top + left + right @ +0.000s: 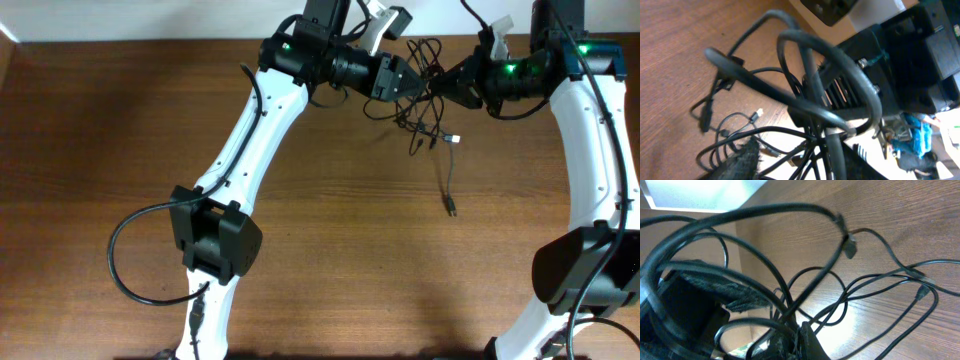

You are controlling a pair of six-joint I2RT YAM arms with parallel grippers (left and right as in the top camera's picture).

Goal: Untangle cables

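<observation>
Several cables (418,112) looped between right gripper (445,84), clenched on them, and left gripper (408,84), grip unreadable: liable to cinch tighter if pulled straight apart.

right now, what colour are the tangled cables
Black; the cables show best in the right wrist view.

No legible text or markings anywhere.

wood table (100,150) w/ cables (425,105) held up above it.
</observation>
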